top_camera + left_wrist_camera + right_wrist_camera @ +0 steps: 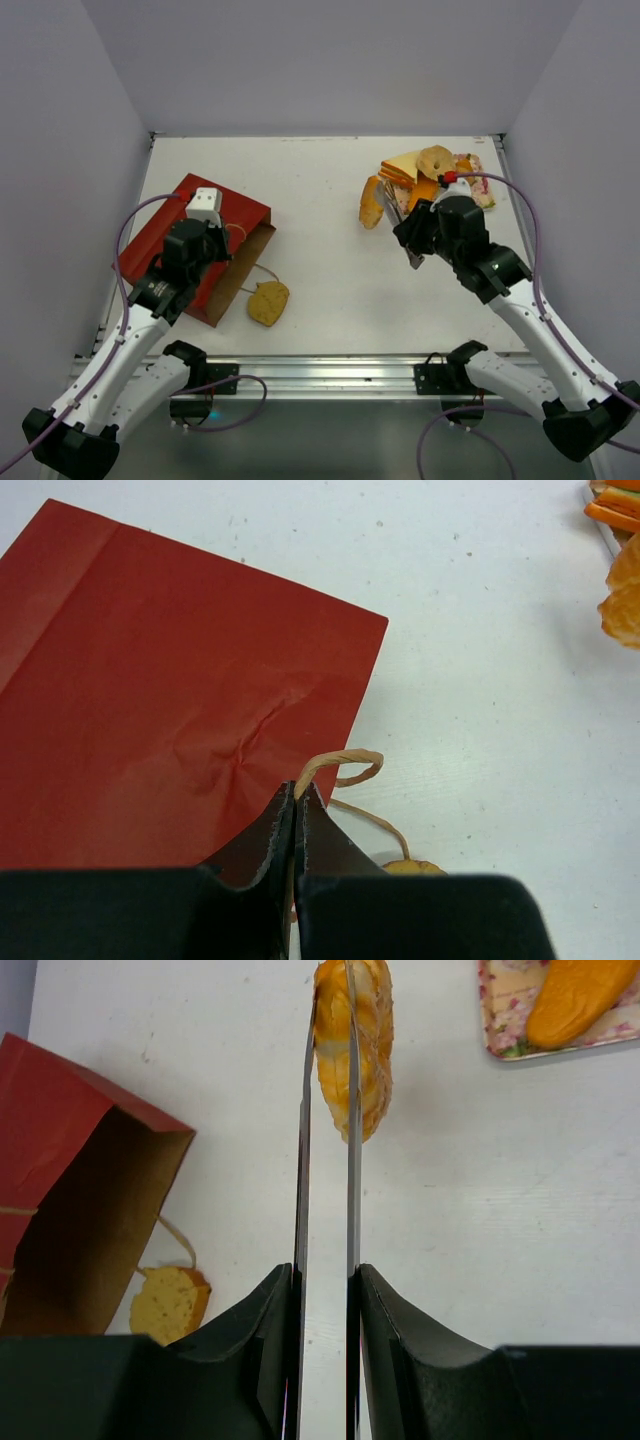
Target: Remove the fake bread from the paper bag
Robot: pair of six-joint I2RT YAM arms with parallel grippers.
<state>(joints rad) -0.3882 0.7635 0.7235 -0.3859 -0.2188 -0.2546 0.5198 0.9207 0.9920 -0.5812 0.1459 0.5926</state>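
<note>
One loaf (352, 1050) hangs in the tongs (302, 1160) my right pincer (325, 1275) grips, a bun (268, 302) lies outside the bag (180, 680) — left pincer (297, 795) clenched on its handle (345, 763).

L wrist cam: paper bag (150, 680) runs off left edge; its near part + mouth hidden behind fingers (330, 845). Loop handle (345, 763): near end lost between closed tips of L gripper (297, 792). Bread slice (410, 866) beyond shows as sliver only. Orange food (622, 595) cut by right edge, can't ID.

R wrist cam: bread piece (330, 1050) in R gripper (328, 990) clipped at top edge. Tray (500, 1030) cut by top + right edges. Bread slice's near edge behind gripper body.

Top cam: L arm (185, 255) covers bag's middle. Tray mostly under food.
</note>
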